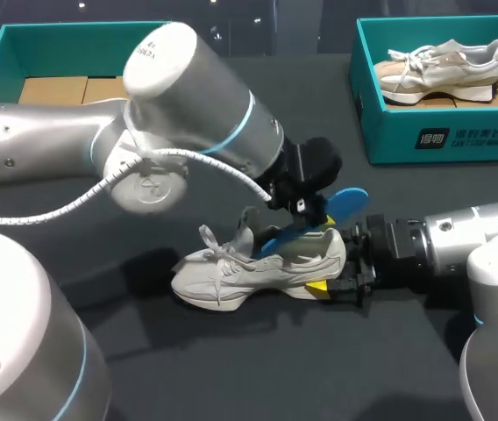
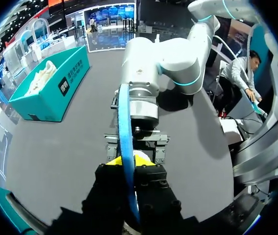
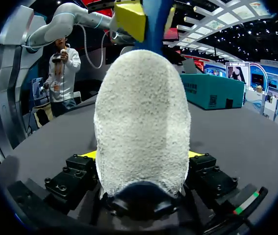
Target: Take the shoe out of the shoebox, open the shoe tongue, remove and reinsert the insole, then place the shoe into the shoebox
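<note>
**Both end effectors gripping: heel and insole**

My right end effector (image 1: pixel 337 261) is closed on the heel of the shoe (image 1: pixel 249 267), one yellow-tipped finger pressed to each side; in its wrist view the pale, nubbly heel fills the gap between the fingers (image 3: pixel 87 154). My left end effector (image 1: pixel 306 210) sits just above the shoe's opening, closed on the blue insole (image 1: pixel 347 203). In the left wrist view the insole (image 2: pixel 126 147) runs edge-on between its fingers. One end of the insole dips into the shoe and the other sticks up over the heel.

The shoe rests on its sole near the middle of the dark tabletop (image 1: pixel 275 368), with its toe toward the left edge and its laces loose. A teal shoebox (image 1: pixel 442 140) stands at the far right corner with a second shoe (image 1: pixel 442 66) inside. Another teal shoebox (image 1: pixel 3 53), lined with cardboard (image 1: pixel 56 88), stands at the far left corner.
</note>
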Tool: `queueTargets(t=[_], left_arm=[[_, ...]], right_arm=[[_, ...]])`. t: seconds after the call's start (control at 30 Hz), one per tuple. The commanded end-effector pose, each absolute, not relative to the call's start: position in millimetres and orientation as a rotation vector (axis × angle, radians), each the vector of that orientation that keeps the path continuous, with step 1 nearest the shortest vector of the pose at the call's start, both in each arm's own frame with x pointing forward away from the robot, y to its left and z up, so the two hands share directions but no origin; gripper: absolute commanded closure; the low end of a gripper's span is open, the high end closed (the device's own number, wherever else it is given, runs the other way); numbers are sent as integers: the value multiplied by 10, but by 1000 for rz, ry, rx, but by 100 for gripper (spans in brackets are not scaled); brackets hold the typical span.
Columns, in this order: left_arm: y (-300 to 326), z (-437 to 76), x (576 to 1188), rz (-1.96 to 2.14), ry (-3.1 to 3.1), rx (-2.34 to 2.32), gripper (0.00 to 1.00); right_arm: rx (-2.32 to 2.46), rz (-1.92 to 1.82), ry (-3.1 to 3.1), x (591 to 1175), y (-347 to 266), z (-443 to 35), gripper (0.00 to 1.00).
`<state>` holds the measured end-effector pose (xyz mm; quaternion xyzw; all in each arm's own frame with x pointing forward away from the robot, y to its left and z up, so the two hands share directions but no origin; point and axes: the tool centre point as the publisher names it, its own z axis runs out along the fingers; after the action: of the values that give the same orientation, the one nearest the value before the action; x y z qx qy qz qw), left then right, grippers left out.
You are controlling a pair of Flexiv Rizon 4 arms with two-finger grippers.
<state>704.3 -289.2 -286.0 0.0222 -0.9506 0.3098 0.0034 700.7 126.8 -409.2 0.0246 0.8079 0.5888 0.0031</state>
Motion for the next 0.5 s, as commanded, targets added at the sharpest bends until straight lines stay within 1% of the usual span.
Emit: queueTargets(t=[0.03, 0.23, 0.5], left_arm=[[-2783, -2536, 7005, 1037, -2900, 22, 100], [-2854, -1980, 6954, 1186, -2724, -36, 100], [-2854, -1980, 6954, 1186, -2724, -36, 100]], right_arm=[[80, 1841, 2536, 6992, 1282, -4106, 100], [80, 1841, 2536, 6992, 1282, -4106, 100], [80, 1841, 2536, 6992, 1282, -4106, 100]])
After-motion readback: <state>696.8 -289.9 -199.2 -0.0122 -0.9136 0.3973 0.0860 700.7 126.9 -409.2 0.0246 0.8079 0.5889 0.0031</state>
